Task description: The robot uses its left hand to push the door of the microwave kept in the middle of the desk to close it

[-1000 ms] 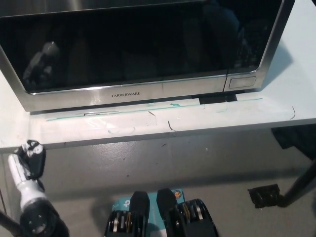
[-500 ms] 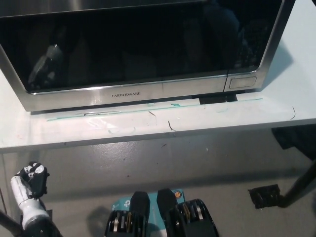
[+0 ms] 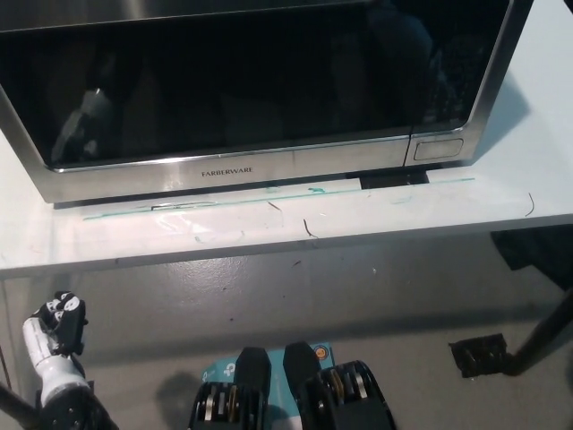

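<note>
From the head view I see a white desk [image 3: 376, 219] with scuffs and a strip of greenish tape along its front, and a grey floor [image 3: 358, 296] below it. The microwave [image 3: 251, 166] sits in the middle of the desk, filling the upper frame; its dark glass door [image 3: 242, 81] lies flush with the steel front, and I cannot see inside. My left hand [image 3: 55, 324] hangs low at the lower left, below the desk edge and well apart from the microwave, fingers curled inward on nothing.
</note>
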